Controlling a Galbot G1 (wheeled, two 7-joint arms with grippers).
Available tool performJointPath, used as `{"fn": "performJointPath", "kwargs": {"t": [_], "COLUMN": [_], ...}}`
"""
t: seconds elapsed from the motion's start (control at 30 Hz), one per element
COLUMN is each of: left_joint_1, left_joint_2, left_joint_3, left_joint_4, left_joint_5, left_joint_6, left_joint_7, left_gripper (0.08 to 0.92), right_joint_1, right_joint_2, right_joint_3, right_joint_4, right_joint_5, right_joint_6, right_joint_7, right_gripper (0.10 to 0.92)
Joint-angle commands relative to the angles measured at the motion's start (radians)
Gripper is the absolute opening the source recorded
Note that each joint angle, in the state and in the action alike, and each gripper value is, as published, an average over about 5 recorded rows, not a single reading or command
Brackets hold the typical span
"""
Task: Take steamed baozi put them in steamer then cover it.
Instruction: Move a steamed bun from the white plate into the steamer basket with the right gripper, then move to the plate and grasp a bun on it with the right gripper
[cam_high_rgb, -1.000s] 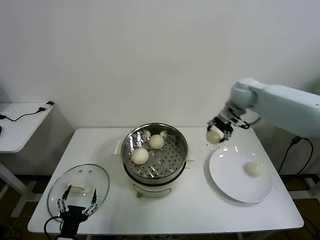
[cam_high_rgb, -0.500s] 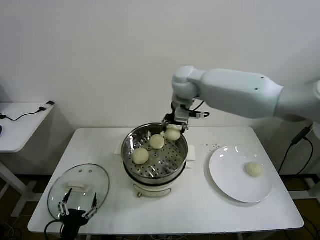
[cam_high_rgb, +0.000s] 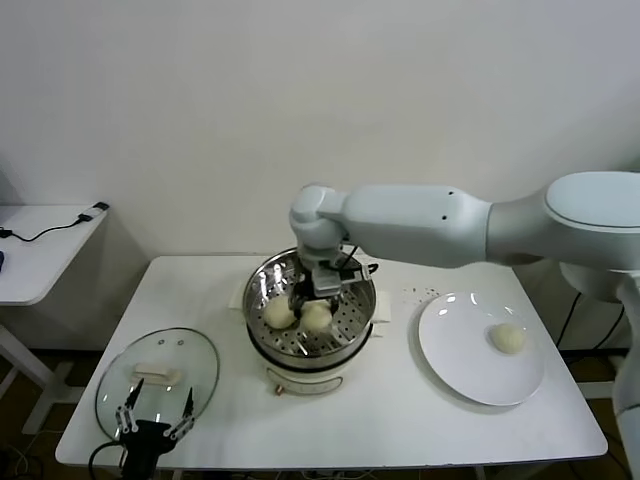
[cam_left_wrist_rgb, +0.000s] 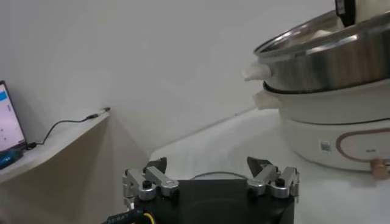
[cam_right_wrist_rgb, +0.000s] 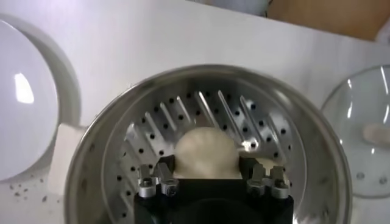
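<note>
The steamer (cam_high_rgb: 300, 360) stands mid-table, a shiny pot on a white base. My right gripper (cam_high_rgb: 318, 303) is down inside it, shut on a steamed baozi (cam_high_rgb: 317, 316) held just over the perforated tray. In the right wrist view that baozi (cam_right_wrist_rgb: 205, 152) fills the gap between the fingers, inside the steamer (cam_right_wrist_rgb: 91, 152). A second baozi (cam_high_rgb: 279, 313) lies on the tray beside it. Another baozi (cam_high_rgb: 507, 338) rests on the white plate (cam_high_rgb: 455, 370). The cover (cam_high_rgb: 175, 350) lies flat at the front left, and my left gripper (cam_high_rgb: 157, 410) waits open at its near edge.
A small side table (cam_high_rgb: 40, 250) with a cable stands to the left of the work table. The left wrist view shows the steamer (cam_left_wrist_rgb: 329, 61) from the side, beyond my open left gripper (cam_left_wrist_rgb: 210, 173). The white plate (cam_right_wrist_rgb: 24, 122) and the cover (cam_right_wrist_rgb: 365, 134) flank the pot.
My right arm has carried the baozi from above the plate's edge leftward over the steamer and lowered it inside. The left arm has not moved.
</note>
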Motion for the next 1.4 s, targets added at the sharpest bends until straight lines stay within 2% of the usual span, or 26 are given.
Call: {"fn": "performJointPath", "kwargs": {"t": [0.03,0.3,0.4,0.57,0.87,0.97,1.17,1.3,1.4], "left_joint_1": [-0.002,0.000,0.000,-0.004,-0.004,-0.002,0.004,0.005,0.003], "left_joint_2": [0.002,-0.001,-0.001,-0.001,0.002,0.003,0.004,0.004,0.004], "left_joint_3": [-0.001,-0.003,-0.003,-0.003,-0.003,-0.005,-0.005,-0.003,-0.001], "left_joint_4": [0.005,0.012,0.013,0.012,0.009,0.006,-0.004,-0.012,-0.015], "left_joint_5": [-0.001,-0.002,-0.002,-0.001,0.003,0.002,0.001,0.000,0.001], "left_joint_6": [0.000,-0.003,-0.004,-0.003,-0.002,-0.003,-0.006,-0.007,-0.006], "left_joint_7": [0.000,-0.001,-0.001,-0.002,-0.003,-0.003,-0.003,-0.003,-0.003], "left_gripper": [0.823,0.823,0.823,0.823,0.823,0.823,0.823,0.823,0.823], "right_joint_1": [-0.039,-0.036,-0.030,-0.008,0.089,0.147,0.266,0.247,0.190], "right_joint_2": [0.032,0.026,0.026,0.018,-0.074,-0.161,-0.381,-0.541,-0.655], "right_joint_3": [-0.014,-0.024,-0.022,-0.008,0.026,0.012,-0.177,-0.200,-0.165], "right_joint_4": [0.016,0.019,0.017,0.013,0.009,0.004,-0.004,-0.009,-0.015], "right_joint_5": [0.001,0.037,0.058,0.078,0.148,0.208,0.433,0.539,0.560], "right_joint_6": [0.021,0.002,-0.007,-0.001,-0.009,-0.101,-0.462,-0.680,-0.772], "right_joint_7": [0.004,0.005,-0.006,-0.033,-0.054,-0.032,0.078,0.074,0.056], "right_gripper": [0.679,0.680,0.710,0.809,0.823,0.823,0.823,0.823,0.823]}}
